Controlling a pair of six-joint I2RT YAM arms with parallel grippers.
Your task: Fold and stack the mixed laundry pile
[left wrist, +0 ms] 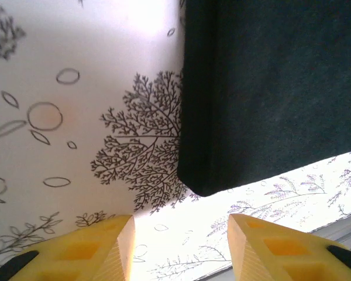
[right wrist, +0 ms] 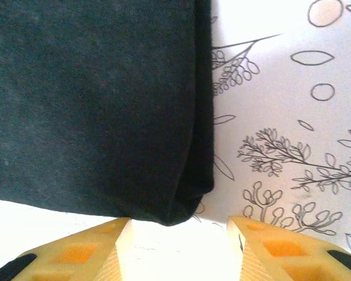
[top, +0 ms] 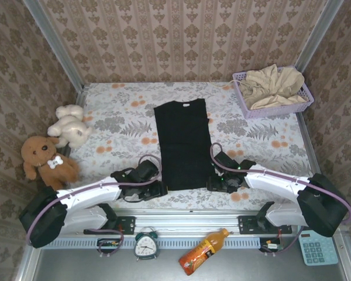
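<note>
The black T-shirt [top: 183, 142] lies flat on the flowered cloth as a long narrow strip with its sides folded in. A beige-cream garment [top: 274, 86] is bunched in the lavender basket [top: 244, 103] at the back right. My left gripper [top: 162, 188] sits just off the shirt's near left corner [left wrist: 207, 186], jaws open and empty. By the near right corner [right wrist: 184, 213], my right gripper [top: 213, 184] also stands open, nothing between its yellow fingers [right wrist: 99, 249]. Both corners rest on the cloth a little beyond the fingertips.
A white plush [top: 69, 124] and a brown plush dog [top: 45, 158] sit at the left edge. An alarm clock [top: 145, 244], an orange bottle [top: 202, 252] and a calculator [top: 317, 247] lie below the table's front rail. Patterned walls close in on three sides.
</note>
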